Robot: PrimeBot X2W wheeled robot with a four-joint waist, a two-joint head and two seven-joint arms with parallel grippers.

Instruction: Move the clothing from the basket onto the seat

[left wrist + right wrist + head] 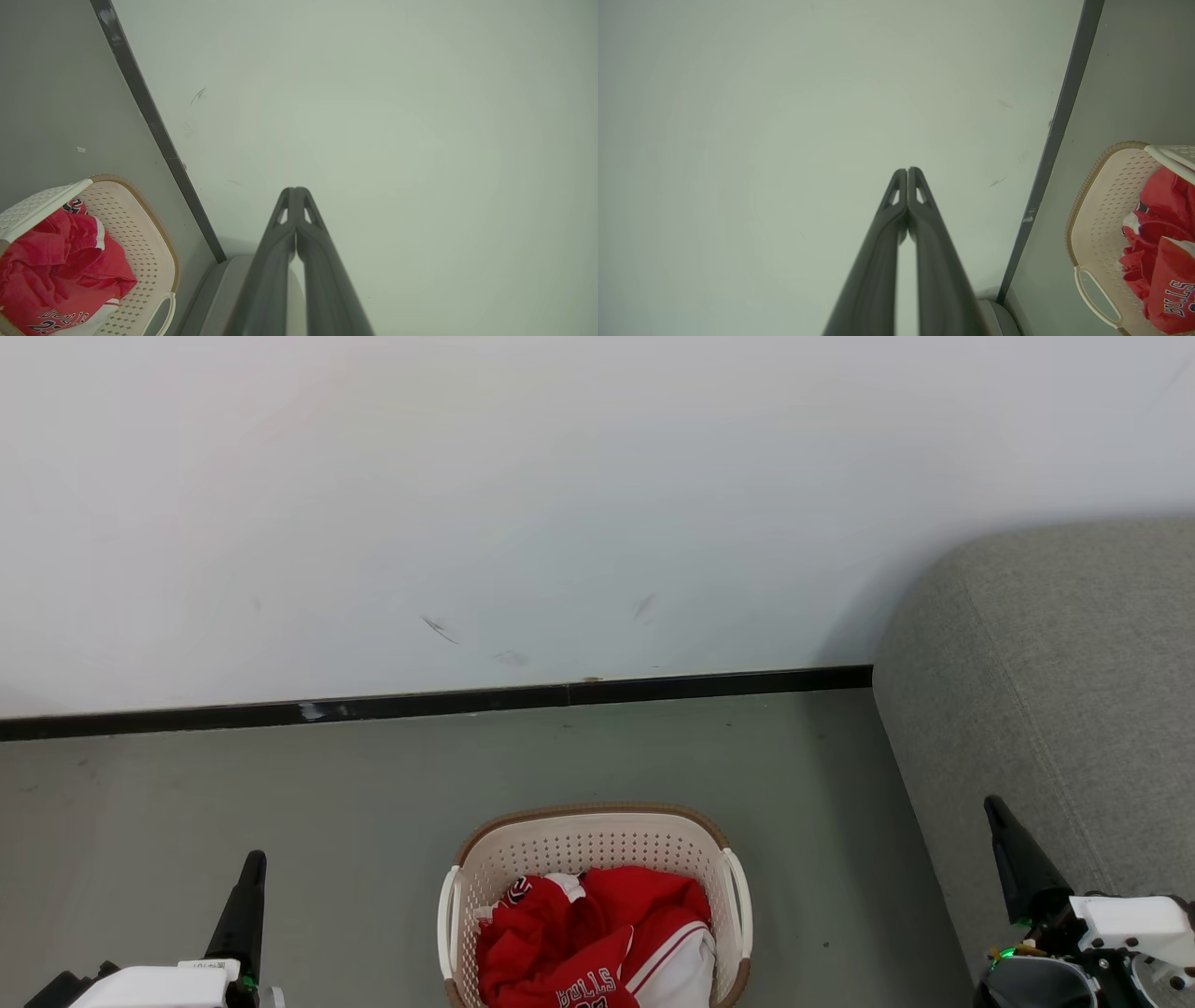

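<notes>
**Left gripper closed, aimed at the wall**

The left gripper (295,192) has its two dark fingers pressed together, with the tips touching and pointing at the pale wall (397,116). Down to the left, the laundry basket (156,228) stands on the grey floor (46,84), near the black baseboard (154,126). The red clothing (60,261) lies crumpled inside it, with white lettering showing. A rounded corner of the grey sofa (219,294) sits just beside the basket.

We find the basket (597,845) on the floor (280,803) at near centre, with the clothing (579,943) heaped inside it. The seat (1055,691) lies to its right, apart from it, reaching back toward the far wall (467,476). Our left fingers (245,905) stand left of the basket, our right fingers (1018,859) right of it, against the seat.
</notes>
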